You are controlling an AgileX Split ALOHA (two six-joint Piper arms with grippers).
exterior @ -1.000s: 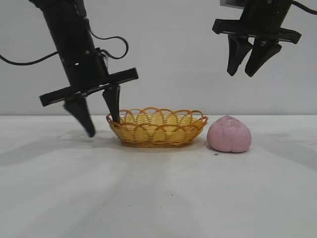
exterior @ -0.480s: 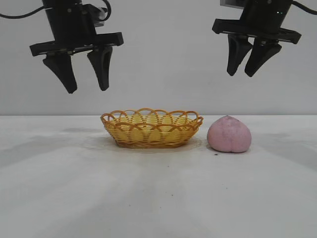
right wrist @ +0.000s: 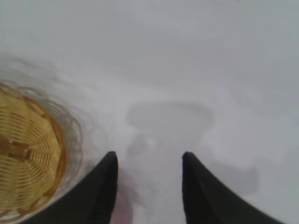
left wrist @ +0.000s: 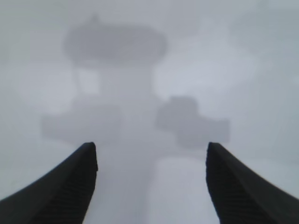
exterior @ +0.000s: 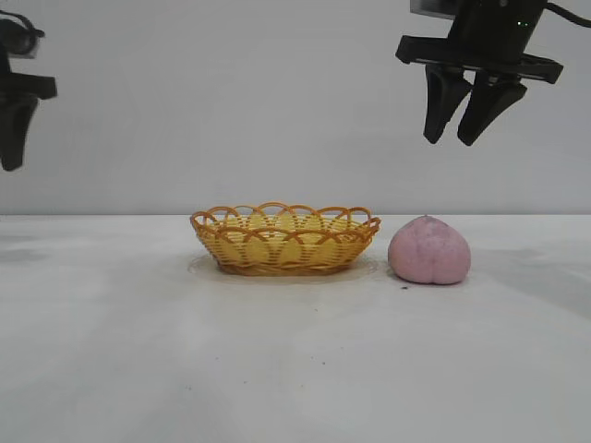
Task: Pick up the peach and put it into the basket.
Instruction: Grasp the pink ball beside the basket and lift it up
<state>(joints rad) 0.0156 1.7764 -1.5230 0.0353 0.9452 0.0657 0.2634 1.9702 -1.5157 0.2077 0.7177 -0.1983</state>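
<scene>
Peach (exterior: 428,251) on table beside basket (exterior: 284,238), right tool (exterior: 466,118) high above, prongs apart, holding nothing

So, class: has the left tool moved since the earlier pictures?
Yes. The left tool has risen and swung away from the basket to the left edge of the exterior view, while the peach stays on the table.

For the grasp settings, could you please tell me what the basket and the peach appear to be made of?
The shallow yellow-orange oval basket looks like woven wicker or similar stiff strands, slightly glossy: open loops form its rim. The dull pink rounded peach has matte, faintly speckled skin without shine, possibly foam or soft plastic; the views cannot settle which.
</scene>
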